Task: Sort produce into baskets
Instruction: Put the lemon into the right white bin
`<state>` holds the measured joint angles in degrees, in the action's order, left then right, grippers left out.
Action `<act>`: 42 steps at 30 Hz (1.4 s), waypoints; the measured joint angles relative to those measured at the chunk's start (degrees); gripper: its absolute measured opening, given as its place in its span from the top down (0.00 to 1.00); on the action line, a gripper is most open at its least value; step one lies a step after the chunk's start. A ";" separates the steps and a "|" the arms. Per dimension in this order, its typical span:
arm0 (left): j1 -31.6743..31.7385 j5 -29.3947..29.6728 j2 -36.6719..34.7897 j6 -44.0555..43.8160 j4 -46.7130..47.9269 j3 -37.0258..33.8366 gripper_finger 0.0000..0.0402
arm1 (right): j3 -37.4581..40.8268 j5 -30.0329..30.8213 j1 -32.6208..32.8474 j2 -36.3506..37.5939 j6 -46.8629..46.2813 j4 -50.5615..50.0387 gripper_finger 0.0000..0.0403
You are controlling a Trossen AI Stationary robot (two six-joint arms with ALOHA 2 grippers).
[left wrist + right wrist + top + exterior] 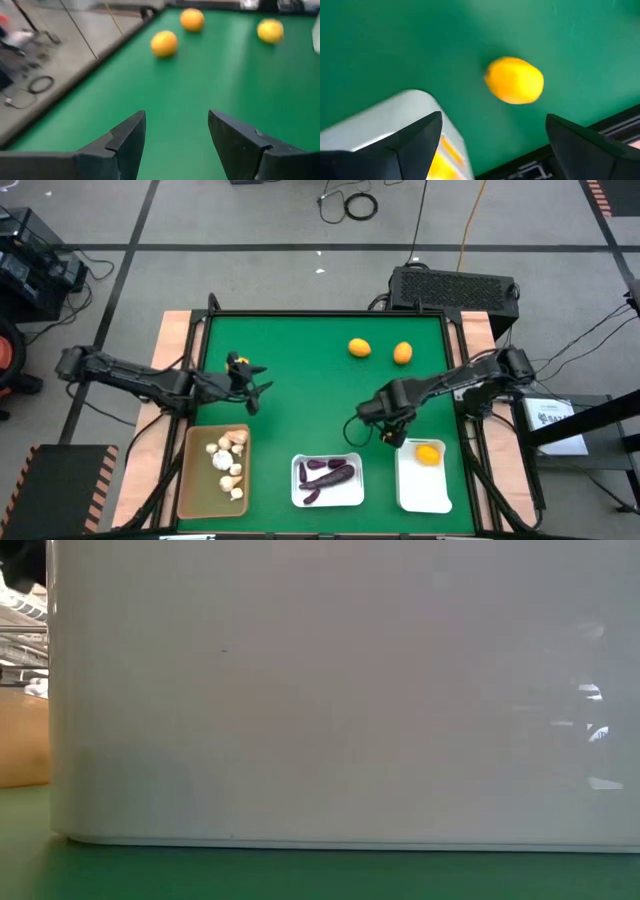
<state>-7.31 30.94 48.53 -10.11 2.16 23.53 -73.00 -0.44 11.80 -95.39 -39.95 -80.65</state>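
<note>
Nearest the table's front edge stand the three baskets, and the middle white basket [300,498] serves as the landmark. It holds the dark purple pieces [328,473]. To its left is the tan basket [192,490], which holds the whitish bulbs [228,461]. To its right is the other white basket [410,498], with one yellow-orange citrus [427,453] in its far end. In the low view a white basket wall fills almost the whole picture, so nothing else can be read there.

Just beyond that right-hand basket hangs the right gripper [390,432]. Its fingers are spread and nothing is between them. Left of the landmark and farther back, beyond the tan basket, the left gripper [255,387] hovers over the green mat [300,350]. Its fingers [131,135] are also spread and empty.

Farthest from the landmark, near the mat's back edge, two orange fruits [359,348] lie close together and unsorted.

The bulbs and purple pieces look fully sorted, so the citrus step appears to be in hand, with one fruit of four delivered. The next move probably calls for the right arm to reach down and close around the round yellow fruit under its gripper without nudging it. The fruit would roll easily on the flat mat, so the fingers should straddle it squarely before closing.
</note>
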 joint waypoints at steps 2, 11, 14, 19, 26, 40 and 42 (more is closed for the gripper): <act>1.26 -2.63 0.00 -0.01 0.16 -0.95 0.44 | 2.76 -0.45 -1.86 0.54 1.25 0.27 0.14; 2.51 -1.25 -0.02 0.00 0.86 -1.44 0.44 | 12.66 -1.17 -4.77 1.35 19.41 4.40 0.14; 2.47 -1.25 -0.02 0.00 0.84 -1.44 0.44 | 14.12 -1.15 -4.63 1.35 24.39 5.78 0.14; 2.47 -1.25 -0.02 0.00 0.86 -1.44 0.44 | 14.85 1.49 -4.18 1.35 30.62 9.36 0.14; 2.47 -1.25 -0.02 0.00 0.88 -1.44 0.44 | 14.83 6.48 -4.22 1.35 37.60 15.14 0.14; 2.47 -1.25 -0.02 0.00 0.91 -1.44 0.44 | 15.15 6.26 -4.35 -0.22 40.79 16.48 0.14; 2.47 -1.25 -0.02 0.00 0.91 -1.44 0.44 | 16.21 5.88 -4.35 -1.06 40.88 16.86 0.14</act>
<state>-4.84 29.69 48.51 -10.11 3.07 22.09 -56.79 5.45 7.44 -96.45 0.93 -63.79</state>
